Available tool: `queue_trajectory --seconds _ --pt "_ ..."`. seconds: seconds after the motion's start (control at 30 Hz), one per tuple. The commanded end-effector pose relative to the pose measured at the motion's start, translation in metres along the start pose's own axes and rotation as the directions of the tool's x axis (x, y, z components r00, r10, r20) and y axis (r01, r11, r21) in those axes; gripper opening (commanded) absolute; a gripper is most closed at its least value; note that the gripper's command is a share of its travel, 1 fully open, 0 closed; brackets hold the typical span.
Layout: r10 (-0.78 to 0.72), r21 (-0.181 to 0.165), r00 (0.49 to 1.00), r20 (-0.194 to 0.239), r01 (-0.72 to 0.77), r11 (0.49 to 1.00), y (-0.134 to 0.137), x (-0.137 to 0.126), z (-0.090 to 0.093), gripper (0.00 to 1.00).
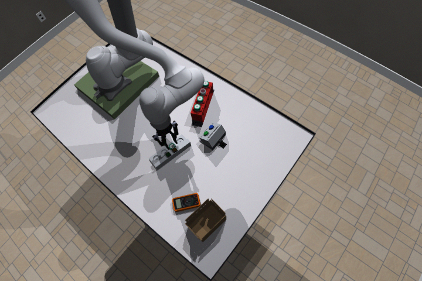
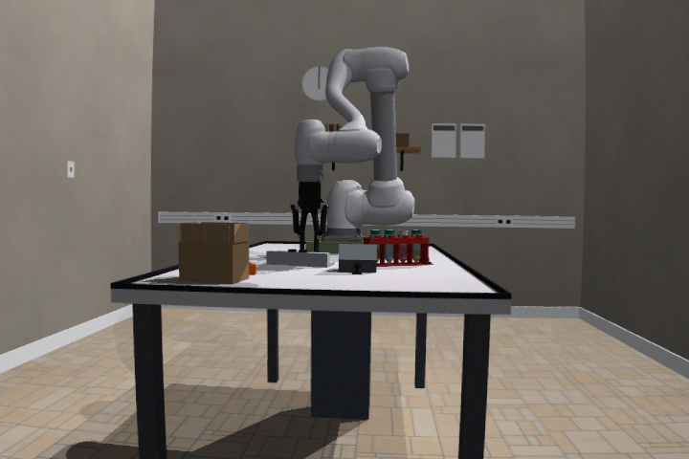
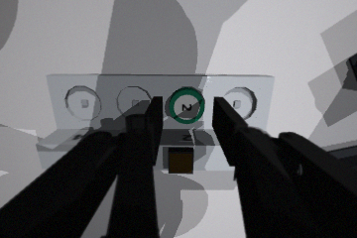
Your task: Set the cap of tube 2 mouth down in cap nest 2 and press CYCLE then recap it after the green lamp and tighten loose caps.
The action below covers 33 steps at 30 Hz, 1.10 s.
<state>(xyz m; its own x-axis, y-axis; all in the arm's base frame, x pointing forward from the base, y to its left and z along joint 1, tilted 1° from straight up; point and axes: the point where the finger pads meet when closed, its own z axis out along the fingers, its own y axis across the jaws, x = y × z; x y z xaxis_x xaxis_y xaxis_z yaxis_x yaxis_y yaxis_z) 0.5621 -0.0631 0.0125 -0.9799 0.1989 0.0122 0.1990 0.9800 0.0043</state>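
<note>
You have a white table (image 1: 268, 148) with the grey arm (image 1: 172, 89) bolted to a green base plate (image 1: 142, 79) and bent down over the middle of it. At the near end an open cardboard box (image 1: 218, 208) sits with nothing in it that you can make out, and an orange multimeter (image 1: 186, 201) lies just beside it. The red decapping station (image 1: 198, 116) holds four tubes. Three wear green caps; the second from the far end shows a bare mouth. Next to it the key housing (image 1: 214, 136) carries the blue key (image 1: 211, 126) and the green key (image 1: 205, 133). The cap tray (image 3: 256, 89) has three bare nests, and the green-rimmed cap (image 3: 186, 106) lies in the fourth, number face up, so it is probably mouth down and flat. The gripper (image 2: 309, 248) hangs straight over it, partly spread. One finger stands on each side of the cap and neither touches it, so it holds nothing. A dull brown square (image 3: 180, 161) on the tray's front lip looks like an unlit lamp. Expect the cap to be light, rigid and fairly smooth. Take it across its side wall, from directly above, with a modest squeeze. Little of that wall likely stands clear of the nest.
</note>
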Motion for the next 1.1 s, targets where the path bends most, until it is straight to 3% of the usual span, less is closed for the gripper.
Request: queue_trajectory --seconds 0.0,0.7,0.93,0.97,1.07 --pt "0.0 0.0 1.0 0.001 0.0 1.0 0.0 0.0 -0.022 0.36" --pt "0.0 0.0 1.0 0.001 0.0 1.0 0.0 0.0 -0.117 0.36" --pt "0.0 0.0 1.0 0.001 0.0 1.0 0.0 0.0 -0.12 0.36" --pt "0.083 0.0 0.997 0.001 -0.083 0.997 0.008 -0.003 -0.118 0.1" --pt "0.299 -0.001 0.954 0.001 -0.299 0.954 0.03 -0.01 -0.113 0.1"
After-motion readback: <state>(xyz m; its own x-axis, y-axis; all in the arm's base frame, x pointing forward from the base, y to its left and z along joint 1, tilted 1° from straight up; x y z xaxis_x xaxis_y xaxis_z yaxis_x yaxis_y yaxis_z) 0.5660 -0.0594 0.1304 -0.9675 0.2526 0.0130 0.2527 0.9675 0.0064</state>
